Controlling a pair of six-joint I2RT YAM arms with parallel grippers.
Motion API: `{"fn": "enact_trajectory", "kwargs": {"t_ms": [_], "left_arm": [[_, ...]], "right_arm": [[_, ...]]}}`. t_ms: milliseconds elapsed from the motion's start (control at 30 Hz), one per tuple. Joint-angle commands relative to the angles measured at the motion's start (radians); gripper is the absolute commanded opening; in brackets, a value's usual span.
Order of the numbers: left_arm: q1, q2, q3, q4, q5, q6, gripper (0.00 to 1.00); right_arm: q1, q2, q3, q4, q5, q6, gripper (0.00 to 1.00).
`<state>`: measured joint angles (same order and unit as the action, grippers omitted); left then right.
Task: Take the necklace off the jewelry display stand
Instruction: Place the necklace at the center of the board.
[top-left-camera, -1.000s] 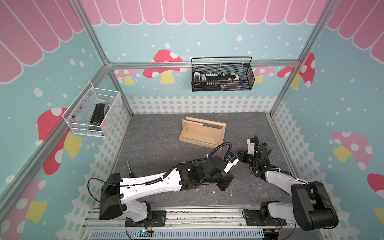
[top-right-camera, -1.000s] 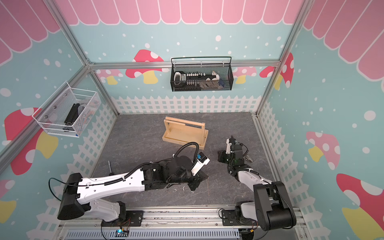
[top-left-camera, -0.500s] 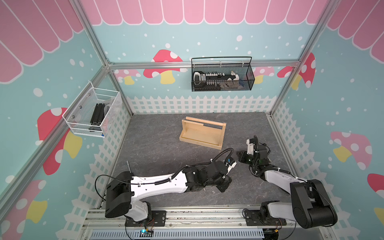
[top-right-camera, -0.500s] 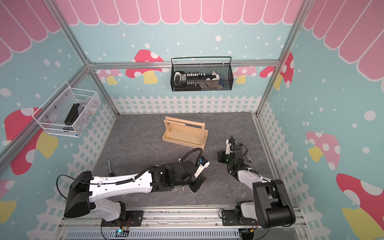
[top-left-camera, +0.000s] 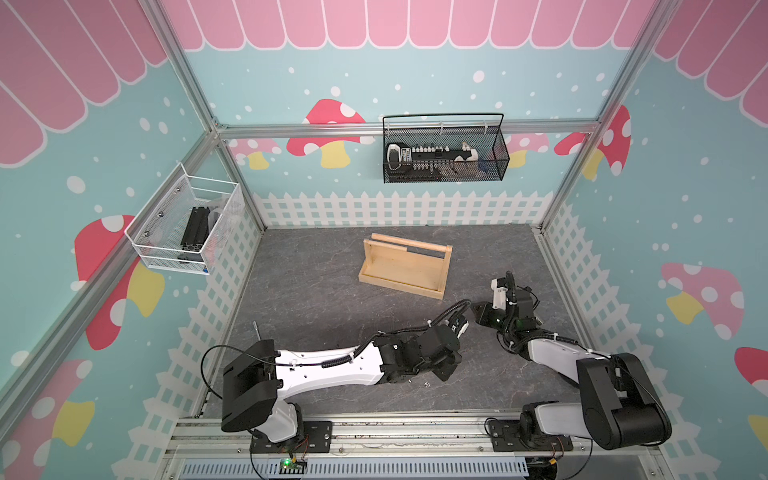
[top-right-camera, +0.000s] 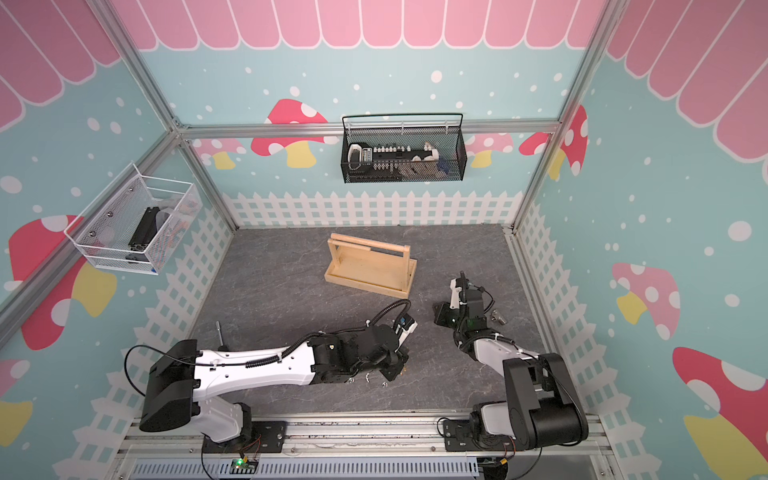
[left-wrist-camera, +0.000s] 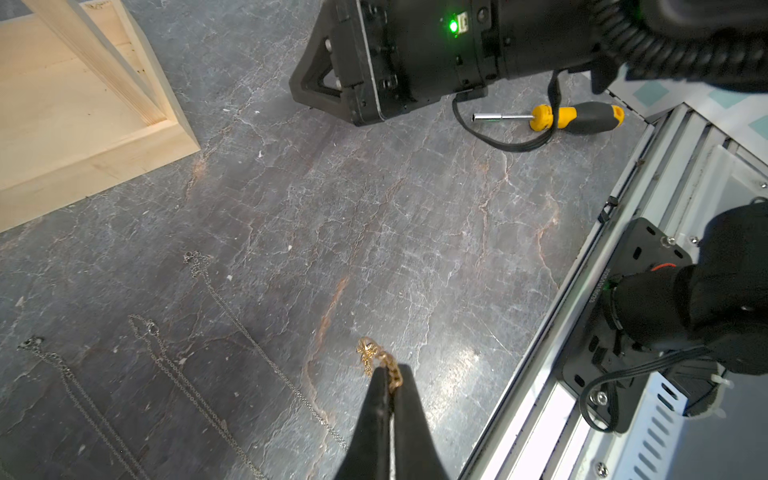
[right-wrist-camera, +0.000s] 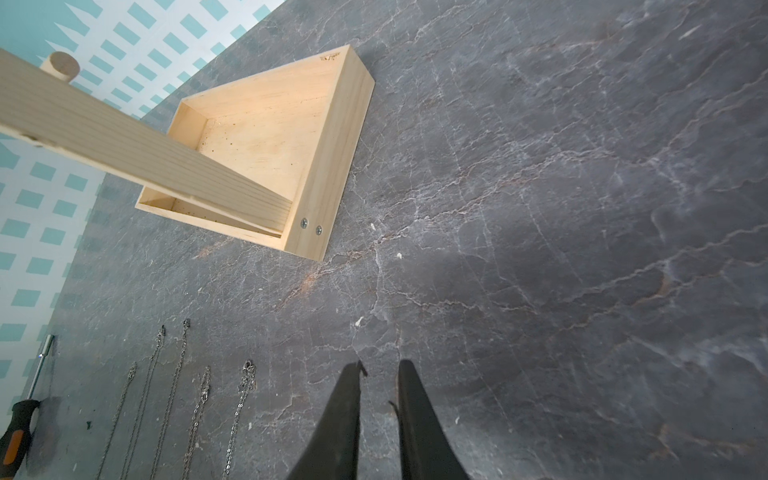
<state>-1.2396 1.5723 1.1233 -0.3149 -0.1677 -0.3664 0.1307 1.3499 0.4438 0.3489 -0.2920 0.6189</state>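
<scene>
dark grey marbled tabletop (top-left-camera: 316, 291) inside a pastel booth of mushrooms and white fence. low over its front part, left gripper (left-wrist-camera: 388, 374) clamped tight on a gold necklace (left-wrist-camera: 376, 357), links bunched at the tips, well apart from the jewelry display stand (top-left-camera: 399, 270). nearby, right gripper (right-wrist-camera: 380, 374) slightly parted, gripping nothing. further out, thin silver chains (left-wrist-camera: 232, 316) laid flat on the tabletop; stand upright mid-table in both top views; yellow-handled screwdriver (left-wrist-camera: 577, 118) lying near the right arm.
</scene>
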Motion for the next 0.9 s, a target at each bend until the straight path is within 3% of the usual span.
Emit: {"fn": "enact_trajectory", "kwargs": {"t_ms": [0,500,867], "left_arm": [[-0.011,-0.057,0.009,0.004,0.059,0.017,0.00],[-0.057,-0.186,-0.054,0.027,0.130,0.018,0.00],[-0.122,-0.194,-0.073,0.046,0.128,0.040,0.00]], "right_arm": [[-0.008,0.003,-0.010,0.025,-0.009,0.015,0.20],[-0.007,0.034,-0.008,0.043,-0.017,0.017,0.19],[-0.008,0.040,-0.010,0.049,-0.021,0.019,0.19]]}}
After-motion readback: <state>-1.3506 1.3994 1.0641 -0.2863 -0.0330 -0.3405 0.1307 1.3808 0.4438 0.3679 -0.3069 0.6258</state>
